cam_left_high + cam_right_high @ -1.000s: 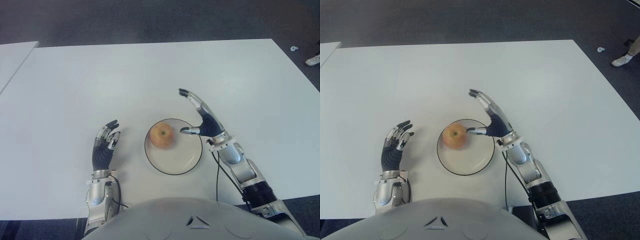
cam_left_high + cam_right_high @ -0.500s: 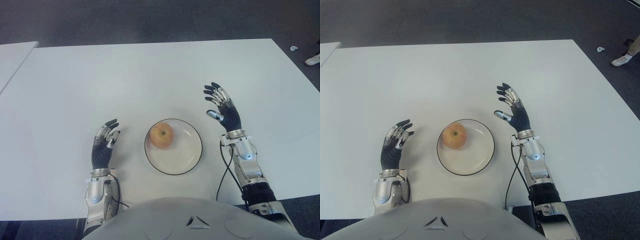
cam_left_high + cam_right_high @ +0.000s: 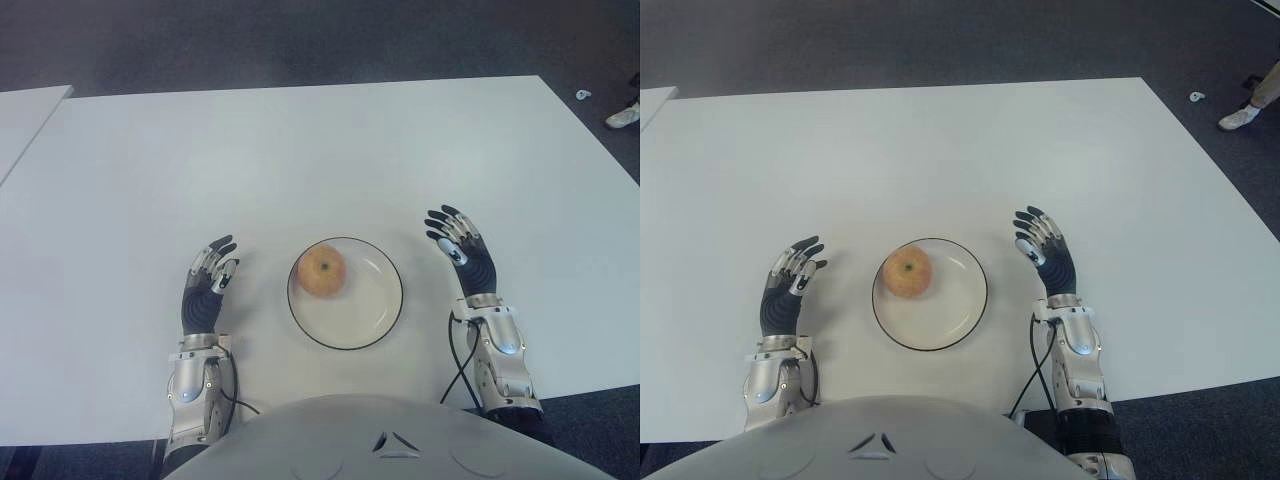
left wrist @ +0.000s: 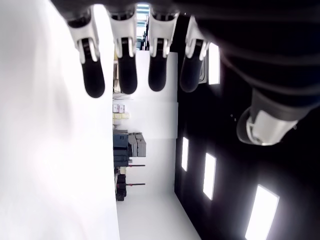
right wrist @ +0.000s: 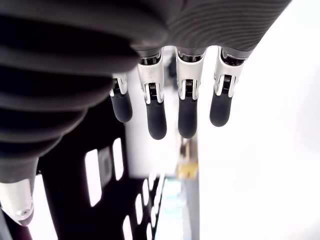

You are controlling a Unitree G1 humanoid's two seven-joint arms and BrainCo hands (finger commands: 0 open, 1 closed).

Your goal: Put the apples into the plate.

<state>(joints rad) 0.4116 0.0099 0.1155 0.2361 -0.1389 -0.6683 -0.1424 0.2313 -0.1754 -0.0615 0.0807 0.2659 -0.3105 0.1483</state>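
One yellow-red apple [image 3: 323,271] lies in the left part of the white, dark-rimmed plate [image 3: 375,313] near the table's front edge. My right hand [image 3: 458,243] is over the table to the right of the plate, apart from it, fingers loosely curved and holding nothing. In its wrist view the fingers [image 5: 186,114] hang with nothing between them. My left hand [image 3: 209,276] shows to the left of the plate, idle, fingers [image 4: 125,65] relaxed and holding nothing.
The white table [image 3: 300,150] stretches far beyond the plate. A second white table's corner [image 3: 25,110] shows at the far left. Dark floor lies behind, with a person's shoe [image 3: 622,115] at the far right edge.
My right hand has drawn back from the apple and the plate's right rim, moving right and toward me, and now sits beside the plate. The apple stays in the plate. The left hand has not moved.
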